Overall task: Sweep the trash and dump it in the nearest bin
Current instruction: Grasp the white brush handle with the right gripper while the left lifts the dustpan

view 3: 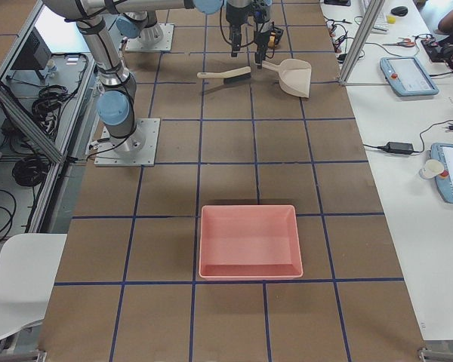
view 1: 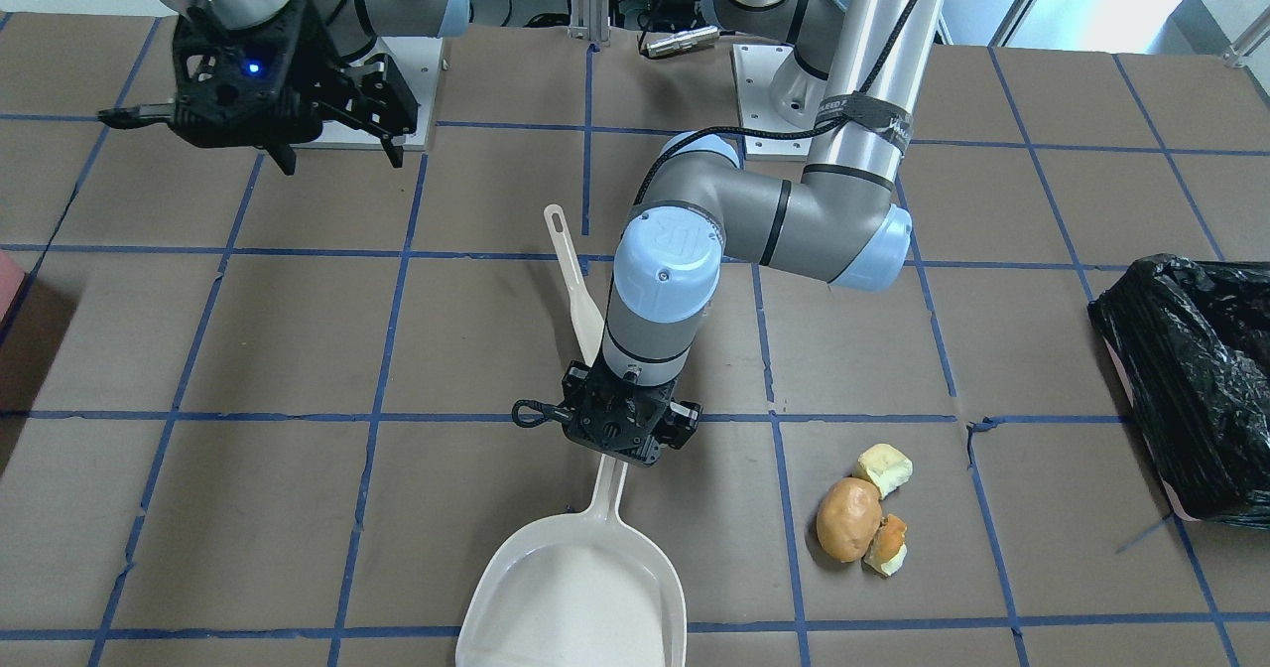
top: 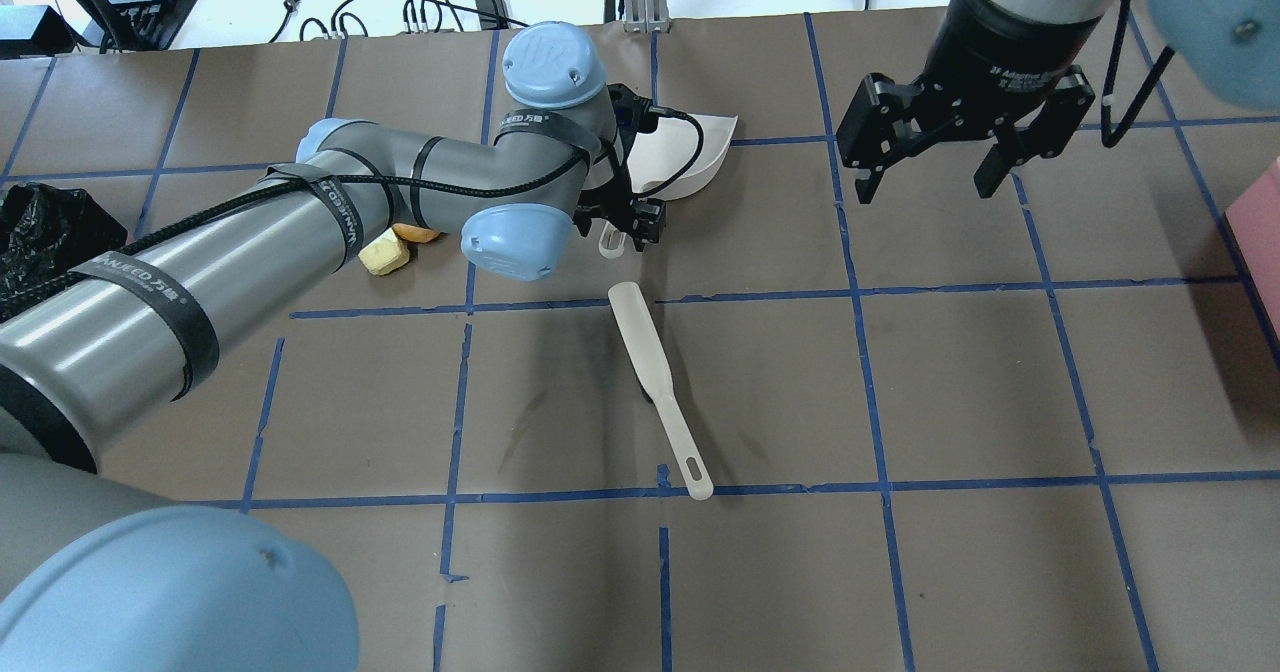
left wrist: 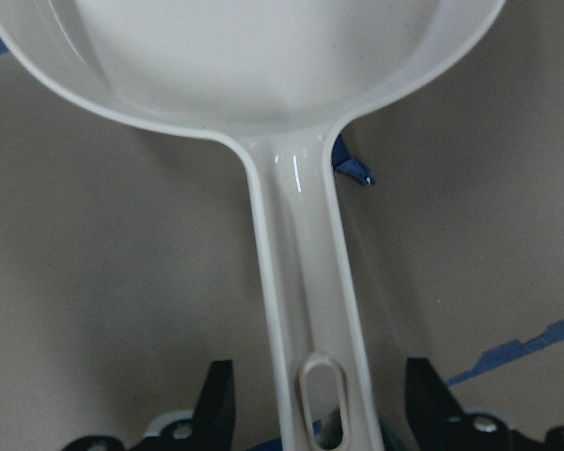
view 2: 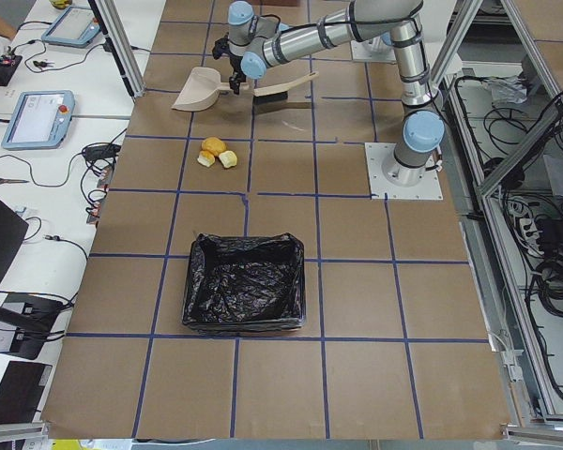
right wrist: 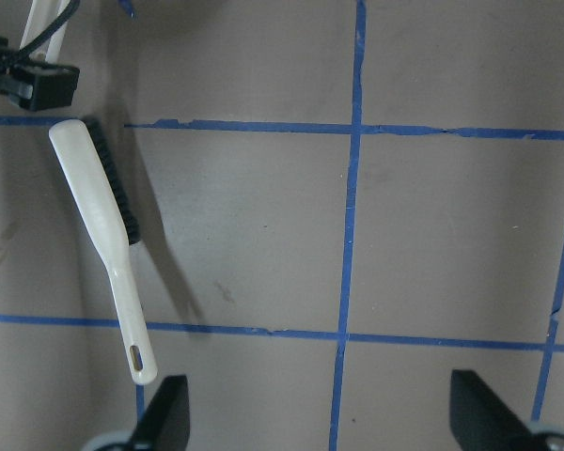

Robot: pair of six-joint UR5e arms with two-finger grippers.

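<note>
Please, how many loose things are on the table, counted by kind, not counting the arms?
Bun: 1
Bread chunks: 2
Dustpan: 1
Brush: 1
Black-bagged bin: 1
Pink tray: 1
Total: 7

cream plastic dustpan (view 1: 575, 588): scoop's front lip cut by the front view's bottom edge; handle end under left gripper (view 1: 622, 452). white long-handled brush (view 1: 573, 280): bristle end behind that wrist. beside the dustpan, overhead: pale yellow bread chunk (top: 383, 255) and sliver of golden-brown bun (top: 418, 234) show; rest under left arm (top: 300, 212). crinkled black-bagged bin (view 1: 1191, 389), beyond the dustpan: cropped by the right edge.
</note>
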